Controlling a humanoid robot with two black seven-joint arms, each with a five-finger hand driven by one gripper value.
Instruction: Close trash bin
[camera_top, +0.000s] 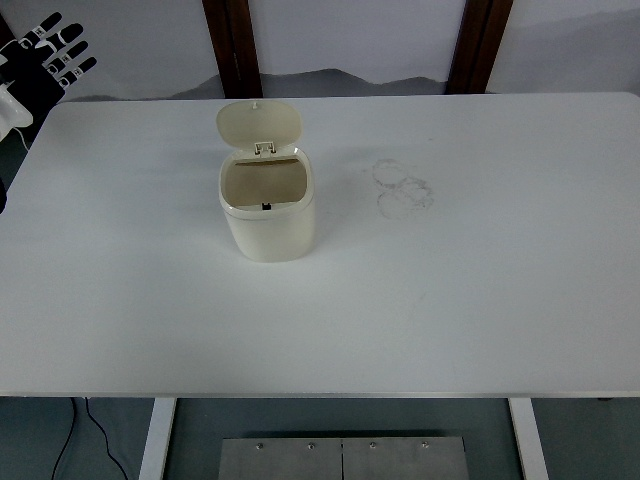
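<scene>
Fingers (62, 42) spread, holding nothing — left hand (48, 60) raised off the table's (480, 300) far-left corner; trash bin (268, 220) lid (259, 123) stands hinged up, untouched — needs pushing down

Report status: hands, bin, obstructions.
Left hand raised at far left corner, fingers spread, empty. Right hand not in view. Bin upright, lid open. Nothing near it.

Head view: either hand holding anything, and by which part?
Nothing is held. The left hand is open at the far left corner, apart from the cream plastic trash bin, whose lid stands open.
</scene>
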